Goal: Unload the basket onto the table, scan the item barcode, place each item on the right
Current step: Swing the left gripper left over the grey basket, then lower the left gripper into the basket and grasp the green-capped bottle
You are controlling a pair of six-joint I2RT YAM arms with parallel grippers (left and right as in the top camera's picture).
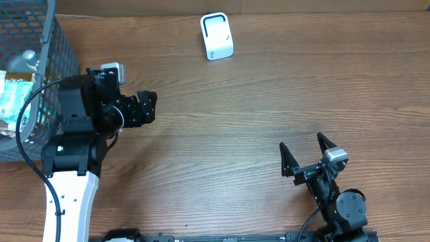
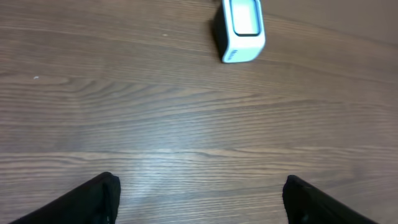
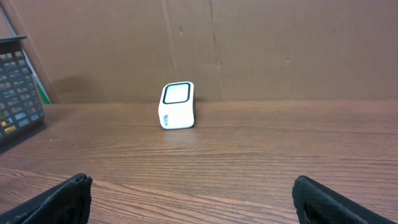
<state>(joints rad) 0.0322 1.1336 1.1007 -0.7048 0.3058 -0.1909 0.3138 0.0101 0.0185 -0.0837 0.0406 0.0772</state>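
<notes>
White, boxy barcode scanner [image 1: 216, 36] with a dark-framed window on its face is seen upright on the brown wood-grain bench [image 1: 235, 121], well ahead of the left end effector [image 1: 148, 107] and a little to the right of its line, as shown in the left wrist view [image 2: 241, 28]. From the right end effector [image 1: 301, 140] the scanner is found far ahead and slightly to the left [image 3: 177, 106], close in front of a brown cardboard wall [image 3: 280, 43]. The left end effector is released: its two black fingertips [image 2: 93, 199] are spread wide over bare bench, with nothing between them. The right end effector is likewise released, its fingertips [image 3: 62, 199] parted wide and nothing grasped. Behind the left end effector, beside its arm, a grey wire-mesh basket [image 1: 50, 60] is placed at the bench edge. A pale green-and-white packet [image 1: 13, 101] is lying inside that basket, untouched by either end effector; no barcode can be made out on it.
</notes>
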